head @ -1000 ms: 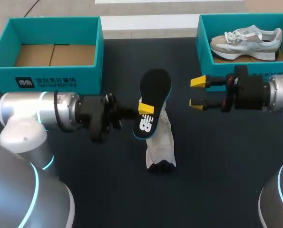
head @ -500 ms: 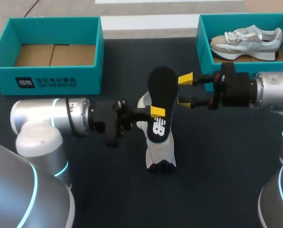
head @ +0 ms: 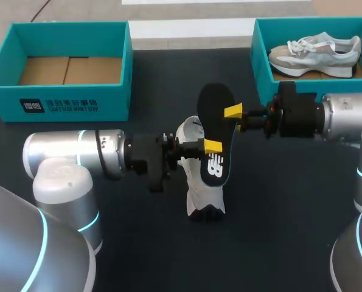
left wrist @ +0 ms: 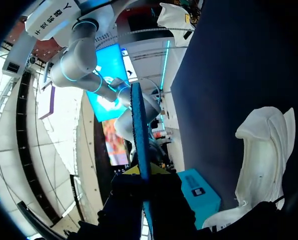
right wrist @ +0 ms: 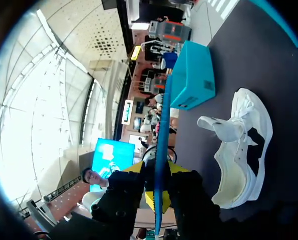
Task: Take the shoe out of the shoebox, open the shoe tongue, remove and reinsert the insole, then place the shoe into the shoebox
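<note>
Over the middle of the table, both your arms hold the insole (head: 218, 129) above the shoe (head: 204, 196).
Your left gripper (head: 212, 146) pinches its near half, and your right gripper (head: 233, 112) pinches its far half. The insole lies flat, its long way lined up with the shoe right below.

Insole (head: 216, 134) carried rightward in left fingers (head: 212, 146), right fingers (head: 233, 112) now closed on it

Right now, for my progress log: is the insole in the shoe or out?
Out: the left tool holds the insole in the air, apart from the white shoe.
</note>
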